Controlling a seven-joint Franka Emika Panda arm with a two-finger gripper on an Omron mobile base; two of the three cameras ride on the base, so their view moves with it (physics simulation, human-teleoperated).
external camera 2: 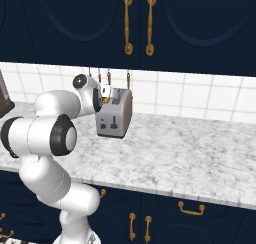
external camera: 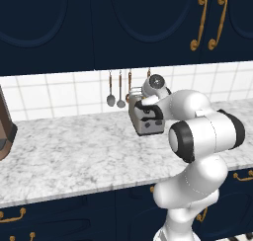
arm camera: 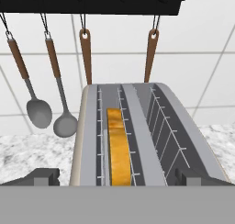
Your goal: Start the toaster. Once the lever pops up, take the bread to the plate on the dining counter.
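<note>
We saw the toaster (external camera 2: 114, 113) on the worktop (external camera 2: 190, 148) near its back edge, the bread (arm camera: 118, 149) sunk in its left slot. Our tool (arm camera: 117, 177) hovered above, fingers apart. We should reach the front lever (external camera 2: 114, 122) squarely; the arm hid it in the left base view.

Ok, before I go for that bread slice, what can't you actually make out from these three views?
- Silver-grey boxy toaster, left base view: its front is partly covered by the arm.
- Small dark lever, right base view: too small to tell whether it is up or down.
- Tan bread slice, hand view: just its golden top edge shows; the slot hides the rest.
- Gripper, hand view: just the fingertips show, spread wide.
</note>
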